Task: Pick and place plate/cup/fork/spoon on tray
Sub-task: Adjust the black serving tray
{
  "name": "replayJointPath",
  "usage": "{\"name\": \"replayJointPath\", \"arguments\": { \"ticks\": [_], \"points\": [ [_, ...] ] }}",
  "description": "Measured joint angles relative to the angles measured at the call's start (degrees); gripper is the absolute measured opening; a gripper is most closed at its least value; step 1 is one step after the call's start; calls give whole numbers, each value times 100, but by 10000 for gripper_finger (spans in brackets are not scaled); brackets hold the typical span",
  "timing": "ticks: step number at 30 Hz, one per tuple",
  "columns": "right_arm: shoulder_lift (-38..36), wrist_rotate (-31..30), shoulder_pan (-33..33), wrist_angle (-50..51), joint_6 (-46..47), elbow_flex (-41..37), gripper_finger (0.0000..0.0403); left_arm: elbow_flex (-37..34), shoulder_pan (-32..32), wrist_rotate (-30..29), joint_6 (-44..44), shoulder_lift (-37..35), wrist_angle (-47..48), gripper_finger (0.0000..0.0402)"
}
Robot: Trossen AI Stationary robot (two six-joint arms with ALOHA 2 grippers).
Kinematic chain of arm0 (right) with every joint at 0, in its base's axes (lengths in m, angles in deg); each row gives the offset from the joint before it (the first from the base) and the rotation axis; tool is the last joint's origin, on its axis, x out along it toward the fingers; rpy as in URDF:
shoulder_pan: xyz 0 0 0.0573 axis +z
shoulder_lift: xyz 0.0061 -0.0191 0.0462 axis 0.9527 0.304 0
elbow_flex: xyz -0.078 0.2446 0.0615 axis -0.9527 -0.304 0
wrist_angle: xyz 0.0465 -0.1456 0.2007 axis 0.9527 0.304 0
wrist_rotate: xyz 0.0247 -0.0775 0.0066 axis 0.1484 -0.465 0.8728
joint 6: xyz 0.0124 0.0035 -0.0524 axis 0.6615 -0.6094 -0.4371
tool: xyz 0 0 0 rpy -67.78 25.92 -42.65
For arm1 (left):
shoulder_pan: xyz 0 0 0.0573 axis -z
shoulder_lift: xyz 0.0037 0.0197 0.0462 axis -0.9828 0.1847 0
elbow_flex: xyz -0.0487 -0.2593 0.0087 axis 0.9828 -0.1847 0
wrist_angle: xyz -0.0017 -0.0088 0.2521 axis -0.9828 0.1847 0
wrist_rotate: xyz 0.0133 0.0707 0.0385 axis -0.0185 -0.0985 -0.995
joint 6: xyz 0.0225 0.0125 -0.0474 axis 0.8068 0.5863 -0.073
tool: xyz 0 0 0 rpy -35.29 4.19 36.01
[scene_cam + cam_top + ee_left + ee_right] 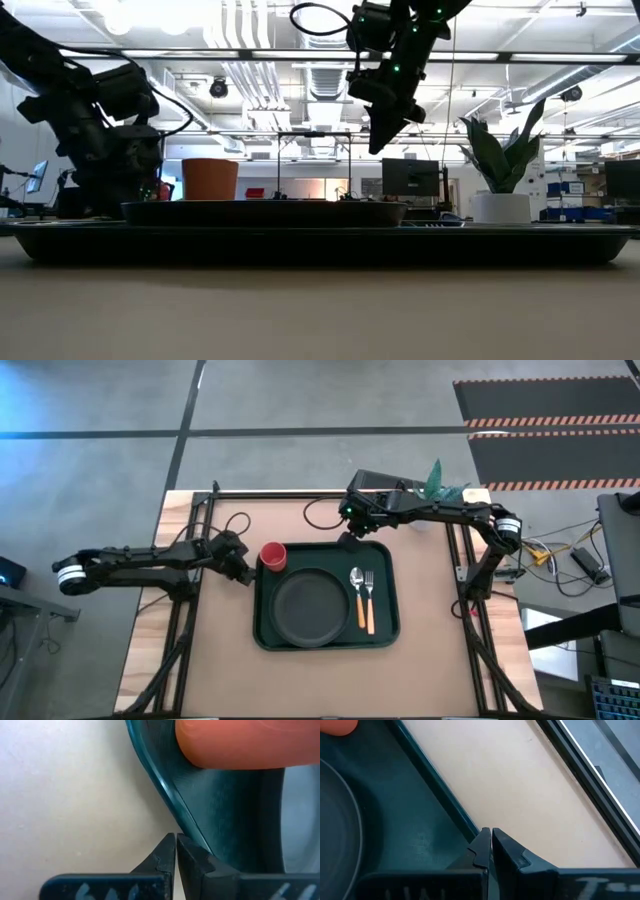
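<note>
The left pincer has its two fingers pressed together with nothing between them; its tips sit just outside the tray's left edge, near the far-left corner, low over the surface. In its own wrist view the closed fingertips lie right beside the tray's raised rim, and whether they touch it I cannot tell. The right pincer is likewise closed and empty, hanging above the tray's far edge (the level view shows it well clear of the rim, pointing down).

The tray is dark green, rectangular with rounded corners, and lies in the middle of the surface. The plate, round and dark grey-black with a raised rim, fills the tray's centre and left part. The cup, small and red, stands upright in the tray's far-left corner, just beside the plate's rim. The spoon and the fork lie side by side along the tray's right part, orange handles toward the near edge, the spoon nearer the plate. A potted plant stands at the surface's far-right corner.
</note>
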Motion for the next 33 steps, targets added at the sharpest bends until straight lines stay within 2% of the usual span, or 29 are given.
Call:
{"name": "replayJointPath", "arguments": {
  "ticks": [14, 23, 33],
  "points": [
    [-132, -3, 0, 49, -60, 0, 8, -3, -2, -124, 23, -59, -33, 0],
    [-358, -143, 0, 59, -43, 0, 8, 2, -2, -129, -21, -55, -496, 0],
    [-534, -151, 2, 443, 132, 0, 8, -28, 65, -127, -163, -52, -310, 0]
  ]
}}
